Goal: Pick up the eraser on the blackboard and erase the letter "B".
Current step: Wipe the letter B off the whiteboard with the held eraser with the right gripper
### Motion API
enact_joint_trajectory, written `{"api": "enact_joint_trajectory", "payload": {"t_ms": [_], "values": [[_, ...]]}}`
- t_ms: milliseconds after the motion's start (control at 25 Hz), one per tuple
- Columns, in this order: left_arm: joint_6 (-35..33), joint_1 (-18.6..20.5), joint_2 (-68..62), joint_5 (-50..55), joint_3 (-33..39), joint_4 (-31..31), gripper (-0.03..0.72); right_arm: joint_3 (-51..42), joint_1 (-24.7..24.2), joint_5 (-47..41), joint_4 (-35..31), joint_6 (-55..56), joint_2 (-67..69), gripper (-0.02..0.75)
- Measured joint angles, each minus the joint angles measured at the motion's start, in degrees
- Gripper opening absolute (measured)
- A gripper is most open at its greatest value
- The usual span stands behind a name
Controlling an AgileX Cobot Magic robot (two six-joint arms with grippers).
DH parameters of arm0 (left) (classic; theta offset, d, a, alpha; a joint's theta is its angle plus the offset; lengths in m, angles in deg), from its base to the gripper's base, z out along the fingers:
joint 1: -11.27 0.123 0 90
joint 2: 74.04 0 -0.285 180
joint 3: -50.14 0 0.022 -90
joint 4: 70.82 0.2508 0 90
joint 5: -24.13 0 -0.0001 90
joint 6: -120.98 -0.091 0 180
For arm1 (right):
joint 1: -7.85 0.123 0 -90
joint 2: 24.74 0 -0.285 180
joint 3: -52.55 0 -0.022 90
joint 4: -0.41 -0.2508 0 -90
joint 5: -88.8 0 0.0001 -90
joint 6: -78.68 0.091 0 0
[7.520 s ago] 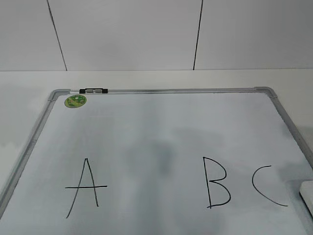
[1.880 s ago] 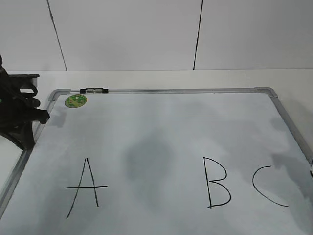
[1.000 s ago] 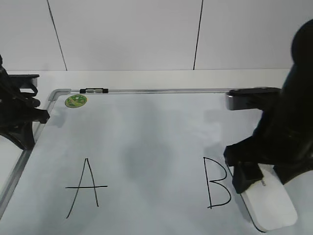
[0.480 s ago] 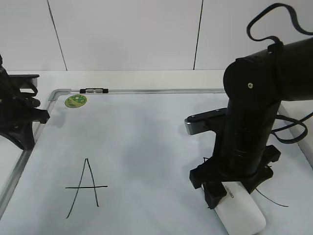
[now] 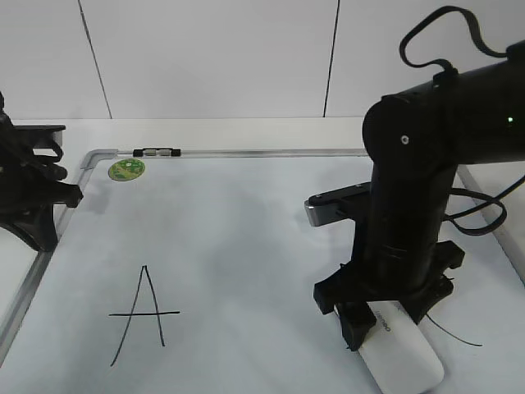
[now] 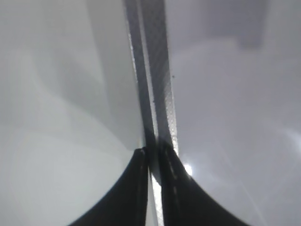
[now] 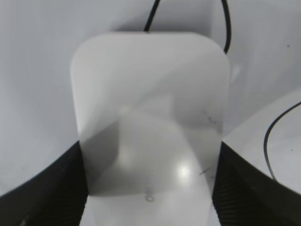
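The board [image 5: 246,238] is a white board with a grey frame, lying flat. My right gripper [image 5: 385,316] is shut on the white eraser [image 5: 404,357] and presses it on the board at the front right, where the letter "B" stood. The arm and eraser hide the "B"; only short black strokes show beyond the eraser in the right wrist view [image 7: 150,117]. The "A" [image 5: 145,313] is whole at the front left. A bit of the "C" [image 5: 459,335] shows right of the arm. My left gripper [image 5: 37,222] is shut on the board's left frame edge [image 6: 157,113].
A round green magnet [image 5: 126,169] and a small black clip [image 5: 157,152] sit at the board's far left corner. The table [image 5: 246,131] runs behind the board to a white panelled wall.
My right arm has carried the eraser left from the board's right side and set it on the "B". It has shifted a little further left in the last half second. The left gripper has come down and closed on the board's left frame edge.
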Motion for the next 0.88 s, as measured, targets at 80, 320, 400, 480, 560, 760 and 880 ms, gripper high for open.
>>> {"api": "enact_joint_trajectory", "payload": {"t_ms": [80,320,400,480,560,760,880], "values": [[0.0,0.0,0.0,0.0,0.0,0.1,0.025,1.1,0.0,-1.4,0.4,0.0,0.9,0.573],[0.0,0.0,0.0,0.0,0.0,0.1,0.025,5.6,0.0,-5.4,1.7,0.0,4.4,0.572],[0.0,0.0,0.0,0.0,0.0,0.1,0.025,7.8,0.0,-5.3,2.8,0.0,5.7,0.572],[0.0,0.0,0.0,0.1,0.0,0.1,0.025,9.8,0.0,-5.3,3.5,0.1,6.9,0.571],[0.0,0.0,0.0,0.2,-0.1,0.1,0.025,11.9,-0.2,-5.3,3.9,0.1,8.0,0.571],[0.0,0.0,0.0,0.3,-0.2,0.1,0.025,16.0,-3.2,-5.0,3.2,0.1,10.3,0.571],[0.0,0.0,0.0,0.3,-0.2,0.0,0.025,18.6,-6.4,-4.7,2.5,0.3,11.5,0.570]]}}
